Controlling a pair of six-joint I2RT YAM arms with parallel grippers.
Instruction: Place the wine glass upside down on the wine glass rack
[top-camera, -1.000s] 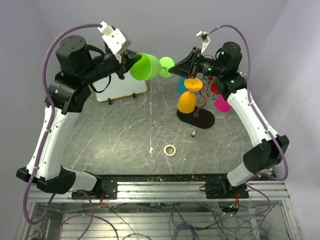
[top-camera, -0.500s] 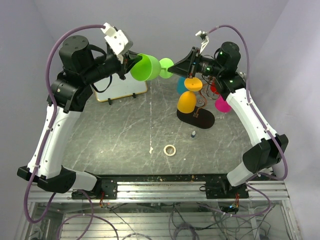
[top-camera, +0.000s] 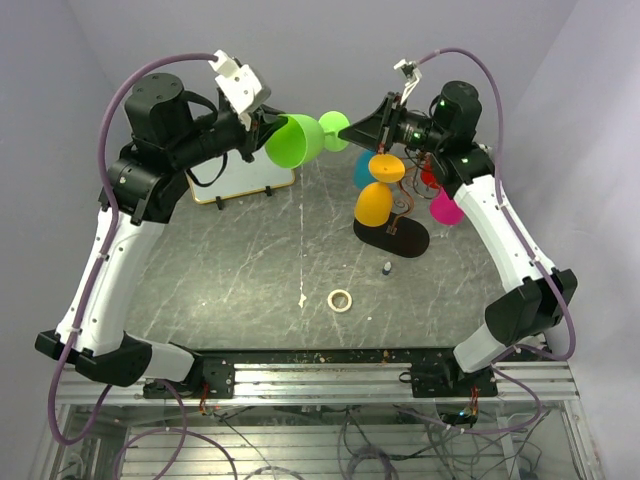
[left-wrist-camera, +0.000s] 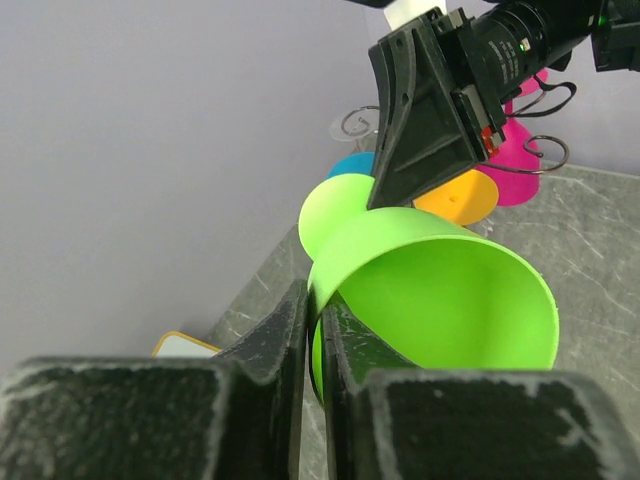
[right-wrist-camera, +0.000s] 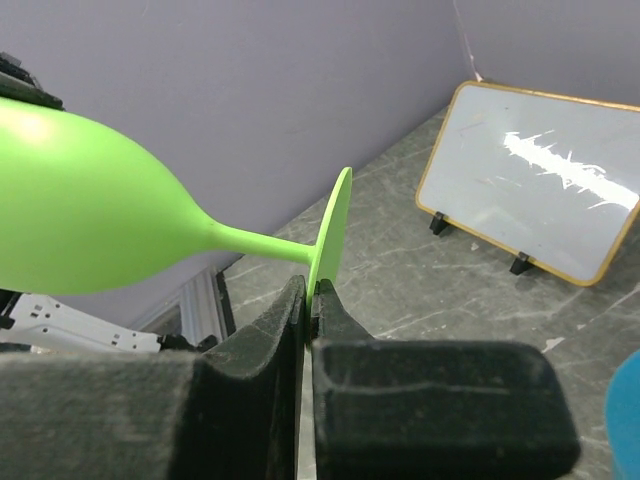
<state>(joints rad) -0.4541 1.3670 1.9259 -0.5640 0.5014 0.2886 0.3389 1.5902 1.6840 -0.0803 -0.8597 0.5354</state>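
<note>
The green wine glass (top-camera: 293, 140) lies level in the air at the back of the table, held between both arms. My left gripper (top-camera: 268, 128) is shut on the bowl's rim (left-wrist-camera: 325, 270), with one finger inside the bowl and one outside. My right gripper (top-camera: 352, 132) is shut on the edge of the round foot (right-wrist-camera: 335, 230); the stem runs left to the bowl (right-wrist-camera: 90, 215). The wine glass rack (top-camera: 392, 238), a dark wire stand on a black oval base, stands just below and right of the right gripper. Its curled hooks (left-wrist-camera: 545, 150) show behind the right gripper (left-wrist-camera: 430, 120).
An orange goblet (top-camera: 374, 203), a blue one (top-camera: 362, 172) and a pink one (top-camera: 445, 208) hang on the rack. A small whiteboard (top-camera: 240, 180) stands at the back left. A tape ring (top-camera: 341, 300) and a small dark object (top-camera: 387, 268) lie on the table.
My right gripper has closed onto the glass's foot. The left arm and the glass have shifted slightly right and down.
</note>
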